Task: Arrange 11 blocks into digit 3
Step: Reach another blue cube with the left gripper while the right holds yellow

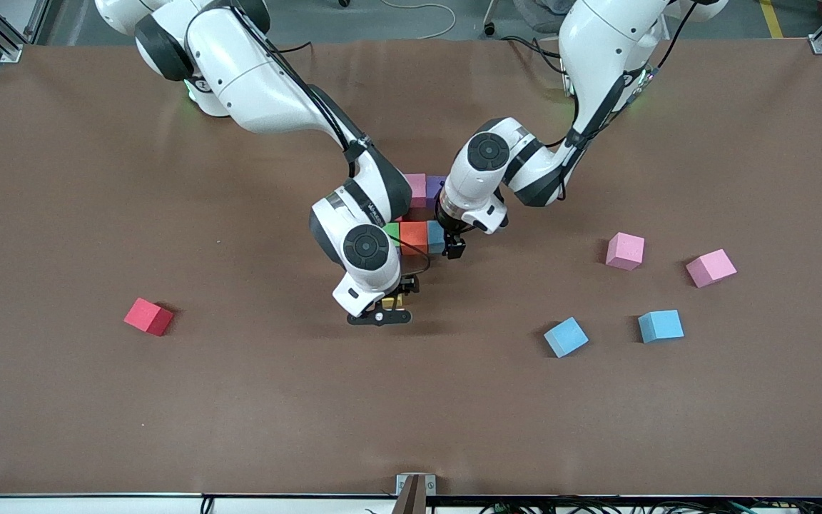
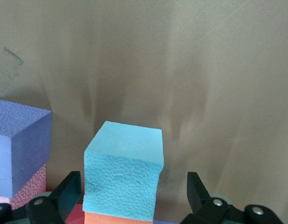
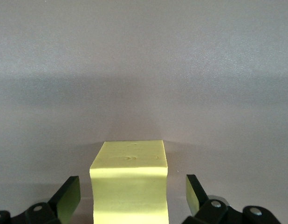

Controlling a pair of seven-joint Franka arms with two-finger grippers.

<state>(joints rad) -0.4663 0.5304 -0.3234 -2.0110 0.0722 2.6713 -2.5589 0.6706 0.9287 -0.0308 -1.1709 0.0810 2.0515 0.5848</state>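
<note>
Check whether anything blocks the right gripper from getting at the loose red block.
Nothing visible does. The right gripper stands open around a yellow block at the figure; bare table lies between it and the red block toward the right arm's end.

Brown table [image 1: 168,428] carries a central block cluster [image 1: 422,232] and five scattered blocks.

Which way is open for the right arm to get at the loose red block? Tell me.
Probably yes. The right end effector stands open around a yellow block, gripping nothing, and only bare table lies between it and the red block toward that arm's end.
</note>
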